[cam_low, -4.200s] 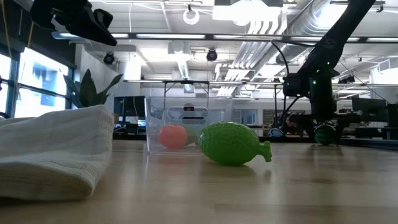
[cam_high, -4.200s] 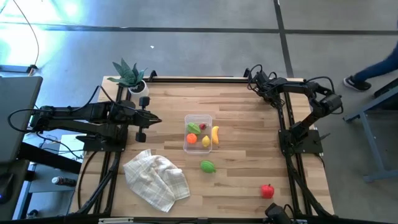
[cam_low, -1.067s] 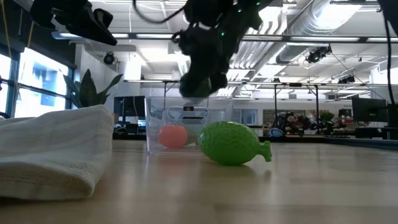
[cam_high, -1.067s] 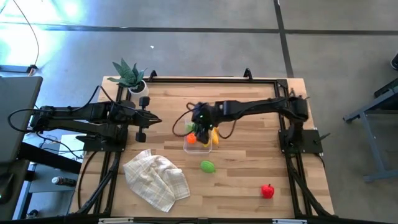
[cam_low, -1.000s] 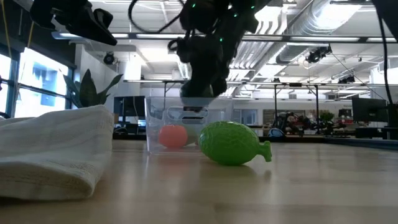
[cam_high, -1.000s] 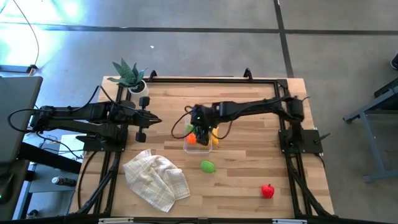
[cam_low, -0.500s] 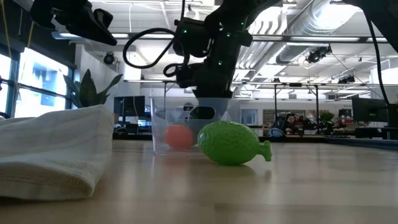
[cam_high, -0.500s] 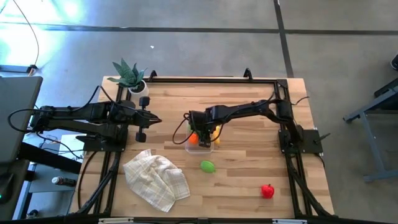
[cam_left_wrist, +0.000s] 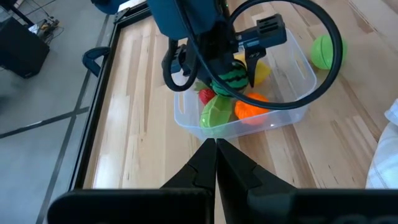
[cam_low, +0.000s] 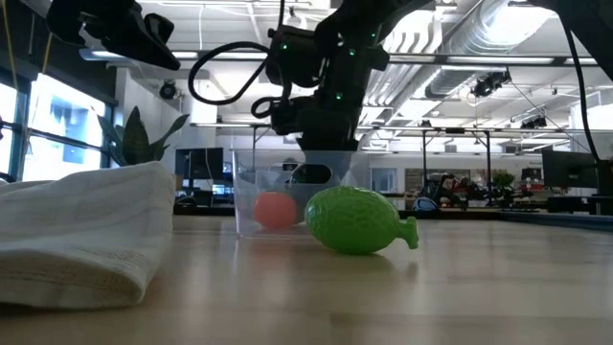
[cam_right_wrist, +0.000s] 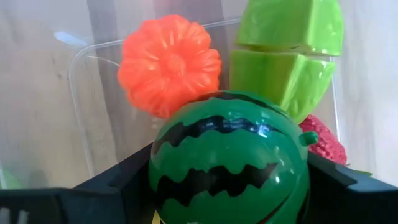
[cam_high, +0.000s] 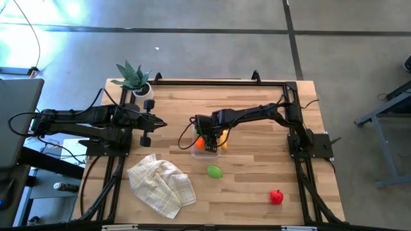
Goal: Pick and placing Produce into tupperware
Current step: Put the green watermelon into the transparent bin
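My right gripper point(cam_left_wrist: 231, 73) reaches down into the clear tupperware point(cam_left_wrist: 283, 111) at the table's middle, its fingers clamped on a small striped watermelon point(cam_right_wrist: 229, 160) above the orange fruit point(cam_right_wrist: 168, 63). My left gripper point(cam_high: 146, 122), fingers pressed together, waits beside the plant point(cam_high: 132, 77).

We see a light wooden table point(cam_high: 250, 179) on a grey concrete floor point(cam_high: 192, 51), a potted spiky plant point(cam_high: 133, 78) at its far corner, a crumpled white cloth point(cam_high: 162, 183), ceiling ducts point(cam_low: 460, 38), strip lights overhead, tall windows point(cam_low: 38, 125) beside us.
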Tool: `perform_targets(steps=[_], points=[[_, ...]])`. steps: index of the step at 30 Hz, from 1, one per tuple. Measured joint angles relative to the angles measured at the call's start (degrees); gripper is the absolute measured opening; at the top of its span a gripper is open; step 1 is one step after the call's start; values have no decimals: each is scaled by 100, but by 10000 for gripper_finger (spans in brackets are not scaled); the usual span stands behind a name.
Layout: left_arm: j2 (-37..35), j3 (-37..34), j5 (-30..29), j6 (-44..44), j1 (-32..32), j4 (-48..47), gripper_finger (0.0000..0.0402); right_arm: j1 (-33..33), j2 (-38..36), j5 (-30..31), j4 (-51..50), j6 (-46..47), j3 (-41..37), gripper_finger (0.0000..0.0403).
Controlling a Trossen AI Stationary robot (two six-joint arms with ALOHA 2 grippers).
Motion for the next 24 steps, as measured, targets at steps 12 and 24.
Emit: perform_targets(steps=[12,24], points=[[0,0,2,0,-1,0,3,112,0,141,213,1,0,275],[0,0,0,0,1,0,3,108,0,319,215,12,0,301]])
